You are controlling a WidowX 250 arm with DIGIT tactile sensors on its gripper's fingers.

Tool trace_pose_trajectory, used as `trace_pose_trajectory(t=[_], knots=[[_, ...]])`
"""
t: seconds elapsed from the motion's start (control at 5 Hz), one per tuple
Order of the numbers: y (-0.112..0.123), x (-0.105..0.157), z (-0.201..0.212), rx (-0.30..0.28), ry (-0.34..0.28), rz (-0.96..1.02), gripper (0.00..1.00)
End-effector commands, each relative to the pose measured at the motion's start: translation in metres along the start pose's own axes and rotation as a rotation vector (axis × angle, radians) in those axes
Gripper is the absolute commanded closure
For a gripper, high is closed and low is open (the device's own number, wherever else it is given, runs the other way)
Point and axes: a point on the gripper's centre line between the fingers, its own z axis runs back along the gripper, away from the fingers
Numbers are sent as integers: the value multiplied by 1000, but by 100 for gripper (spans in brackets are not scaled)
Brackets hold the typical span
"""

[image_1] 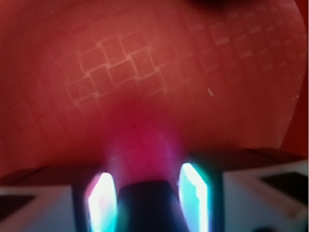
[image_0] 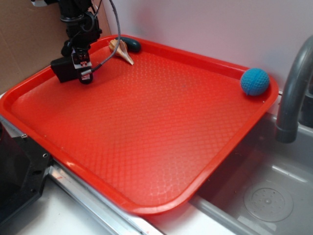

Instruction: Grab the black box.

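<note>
- Sitting at the far left corner of the red tray (image_0: 146, 122), the black box (image_0: 62, 70) lies right against the gripper (image_0: 82, 68), half hidden beside it in the exterior view.
- Whether the box is between the fingers or only just beside them cannot be told from that view; it looks pressed to the gripper's left flank.
- In the wrist view a dark block (image_1: 145, 205) shows low between two glowing fingers (image_1: 194, 198), which suggests the box is in the gap, though the view is blurred.
- The step in hand looks like the closing or the just-made grasp; how wide the jaws stand I cannot tell for sure.
- The next move, by my judgement, calls for a firm pinch on the box's flat faces, then a straight lift clear of the tray rim.
- Further out lie a seashell (image_0: 121, 50) and a dark oval object (image_0: 130, 44) at the back edge, and a blue ball (image_0: 255, 81) well apart at the far right corner.
- A grey tap (image_0: 292, 93) stands beyond the tray.
</note>
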Motion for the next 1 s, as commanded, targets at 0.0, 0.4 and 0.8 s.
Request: trace_pose_trajectory(t=[0.0,0.4,0.8], knots=[[0,-3,6,19,-9,-4,100],[-27,2,71,32,-71,204,100],[-99,34,183,37,-253,408,100]])
